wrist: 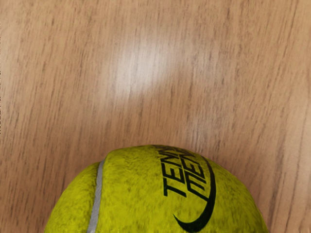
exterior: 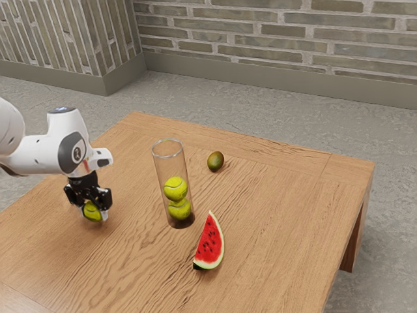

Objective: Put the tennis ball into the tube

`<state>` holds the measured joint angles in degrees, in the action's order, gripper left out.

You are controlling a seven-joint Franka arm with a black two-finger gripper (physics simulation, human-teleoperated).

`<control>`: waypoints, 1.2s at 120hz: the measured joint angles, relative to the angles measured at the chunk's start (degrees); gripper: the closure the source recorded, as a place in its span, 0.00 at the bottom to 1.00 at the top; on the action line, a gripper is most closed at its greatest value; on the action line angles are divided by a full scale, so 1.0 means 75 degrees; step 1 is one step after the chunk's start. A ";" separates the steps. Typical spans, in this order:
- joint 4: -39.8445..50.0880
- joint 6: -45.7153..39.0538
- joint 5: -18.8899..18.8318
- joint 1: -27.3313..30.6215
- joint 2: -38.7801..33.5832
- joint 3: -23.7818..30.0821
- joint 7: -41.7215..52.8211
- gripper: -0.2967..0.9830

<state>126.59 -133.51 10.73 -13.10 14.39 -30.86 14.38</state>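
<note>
Exterior view's got the gripper hugging the tennis ball with both fingers, well apart from the clear tube, which has two other balls stacked inside.

Exterior view: tube on table, two balls stacked inside. Fruit behind tube, toward table's far edge. Watermelon slice before tube, slightly right. Tennis ball left of tube, between gripper fingers.
</note>
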 joint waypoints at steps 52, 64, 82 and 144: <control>-0.2046 0.0936 -0.0466 -0.0771 -0.0886 0.0309 -0.0061 0.47; -0.2667 0.1343 -0.0516 -0.0815 -0.0880 0.0529 -0.0092 0.47; -0.3188 0.1777 -0.0536 -0.0828 -0.0872 0.0865 -0.0128 0.47; -0.3546 0.2440 -0.0538 -0.1045 -0.0916 0.1440 -0.0379 0.47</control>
<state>99.99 -115.21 6.69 -20.94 7.52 -20.06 11.54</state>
